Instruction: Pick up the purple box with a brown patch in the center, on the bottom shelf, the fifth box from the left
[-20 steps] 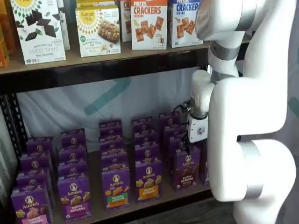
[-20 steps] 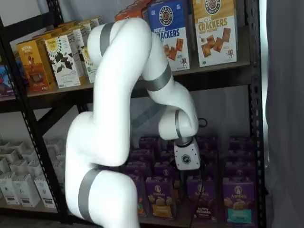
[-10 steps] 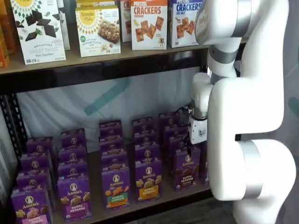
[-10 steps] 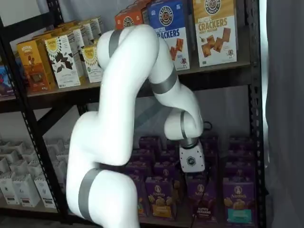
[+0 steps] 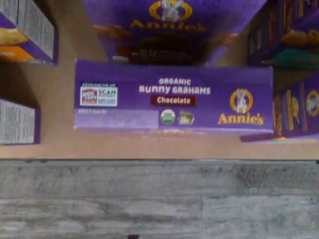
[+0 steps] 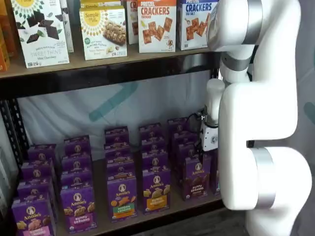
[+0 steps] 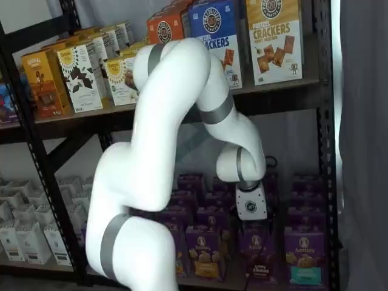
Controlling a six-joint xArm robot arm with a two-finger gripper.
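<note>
The purple box (image 5: 173,97) fills the middle of the wrist view from above, its top reading "Bunny Grahams Chocolate". It stands upright at the front of its column on the bottom shelf (image 6: 100,173), showing in both shelf views (image 6: 197,179) (image 7: 257,251) with a dark brown centre band. My gripper (image 6: 201,158) hangs straight down just above it, white body over the carton's top (image 7: 253,225). The black fingers blur into the dark cartons behind, so no gap shows plainly. Nothing is held; the jaws stand wide.
An orange-banded purple carton (image 6: 156,189) stands left of the target, a green-banded one (image 7: 303,254) to its right. More purple cartons line up behind. Large cracker boxes (image 6: 157,24) fill the upper board. The black rack post (image 7: 327,151) stands at the right.
The arm has swung right along the bottom shelf and the gripper has come down a little, ending over the brown-banded carton.
</note>
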